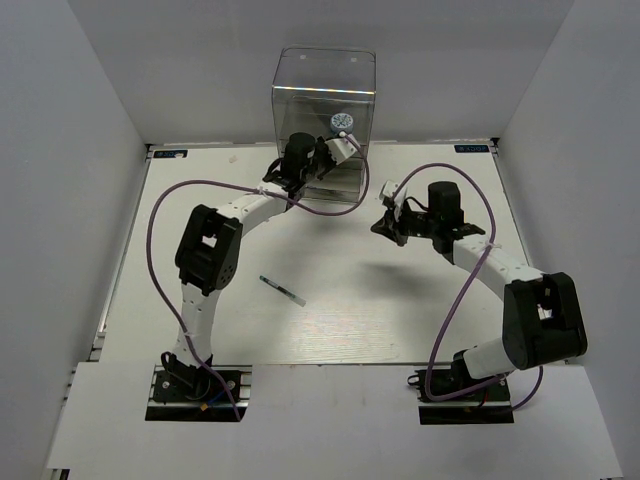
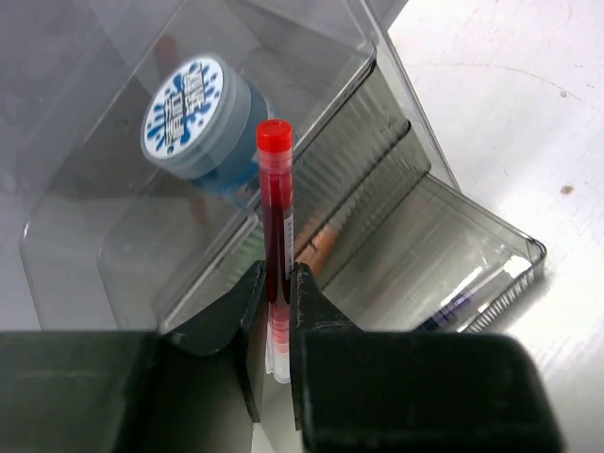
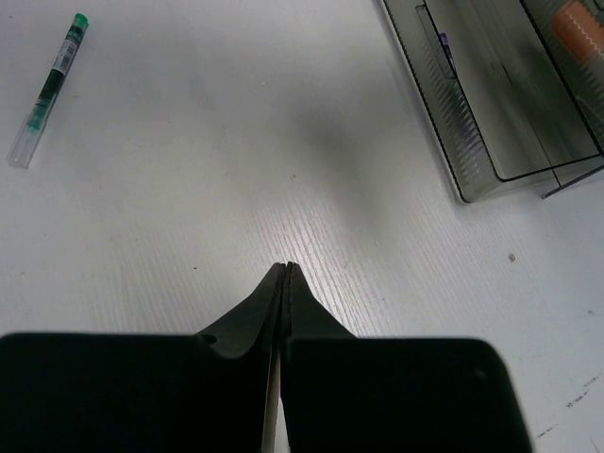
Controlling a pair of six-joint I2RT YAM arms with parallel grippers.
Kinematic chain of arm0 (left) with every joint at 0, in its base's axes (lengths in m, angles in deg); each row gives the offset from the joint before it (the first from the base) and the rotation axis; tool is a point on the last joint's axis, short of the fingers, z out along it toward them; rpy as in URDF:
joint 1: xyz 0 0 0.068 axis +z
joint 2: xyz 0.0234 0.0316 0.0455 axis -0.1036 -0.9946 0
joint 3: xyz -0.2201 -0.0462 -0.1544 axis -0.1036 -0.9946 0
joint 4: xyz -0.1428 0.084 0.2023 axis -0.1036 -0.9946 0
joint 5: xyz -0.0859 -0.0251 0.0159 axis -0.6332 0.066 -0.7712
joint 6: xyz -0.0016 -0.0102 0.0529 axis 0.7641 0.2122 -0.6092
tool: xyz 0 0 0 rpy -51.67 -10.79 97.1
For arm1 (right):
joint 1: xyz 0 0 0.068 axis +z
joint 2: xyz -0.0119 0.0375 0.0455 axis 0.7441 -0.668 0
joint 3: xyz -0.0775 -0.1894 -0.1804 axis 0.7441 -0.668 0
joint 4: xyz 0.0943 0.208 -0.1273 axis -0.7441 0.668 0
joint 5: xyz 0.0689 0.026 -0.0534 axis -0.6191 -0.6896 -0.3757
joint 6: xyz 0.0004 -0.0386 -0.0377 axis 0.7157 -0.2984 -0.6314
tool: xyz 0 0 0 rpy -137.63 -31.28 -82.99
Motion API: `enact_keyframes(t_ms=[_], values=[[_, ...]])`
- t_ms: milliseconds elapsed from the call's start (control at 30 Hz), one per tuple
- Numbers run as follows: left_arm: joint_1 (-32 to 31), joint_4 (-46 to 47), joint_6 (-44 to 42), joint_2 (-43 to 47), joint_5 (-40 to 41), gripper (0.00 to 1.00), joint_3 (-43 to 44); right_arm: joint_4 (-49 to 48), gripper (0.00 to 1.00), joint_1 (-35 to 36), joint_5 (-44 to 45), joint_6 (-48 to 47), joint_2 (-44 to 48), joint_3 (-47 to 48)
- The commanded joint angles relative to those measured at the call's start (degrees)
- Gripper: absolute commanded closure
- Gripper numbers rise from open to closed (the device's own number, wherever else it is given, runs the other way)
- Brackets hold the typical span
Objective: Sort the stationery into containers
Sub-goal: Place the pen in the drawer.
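My left gripper is shut on a red pen, which stands upright between the jaws with its red cap on top. It hangs right in front of the clear acrylic organizer, as the top view shows for the left gripper. A round blue-white tub lies in the tall top compartment. My right gripper is shut on nothing, a little above the table to the right of the organizer. A green-capped pen lies loose on the table, seen from above as a thin pen.
The organizer's shallow drawers hold an orange-capped item and a dark pen. White walls enclose the table on the left, back and right. Purple cables loop beside both arms.
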Motion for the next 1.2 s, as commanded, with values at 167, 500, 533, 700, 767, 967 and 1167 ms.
enact_keyframes(t_ms=[167, 500, 533, 700, 767, 967, 1167], values=[[0.3, 2.0, -1.8, -2.9, -1.0, 0.82, 4.1, 0.4, 0.92, -1.2, -3.2, -0.9, -0.8, 1.6], [0.8, 0.9, 0.0, -4.5, 2.1, 0.63, 4.7, 1.6, 0.84, -1.1, -4.0, -1.7, -0.8, 2.1], [0.8, 0.9, 0.5, -4.5, 2.7, 0.59, 4.7, 1.8, 0.82, -1.2, -4.1, -1.7, -0.7, 2.1], [0.8, 4.0, 0.5, -1.5, 4.9, 0.43, 1.3, 5.8, 0.63, -1.0, -5.9, -5.0, -1.5, 3.9], [0.3, 6.4, 0.5, 1.4, 7.1, 0.4, -0.9, 10.8, 0.56, -1.1, -8.3, -8.8, -2.5, 5.7], [-1.0, 4.6, 15.7, 13.7, 13.2, 0.22, -7.2, 24.2, 0.26, 1.1, -11.8, -19.1, -7.1, 11.0], [0.4, -16.4, 39.3, 31.7, 26.6, 0.12, -17.5, 29.4, 0.13, 8.4, -9.4, -20.6, -11.3, 15.1]])
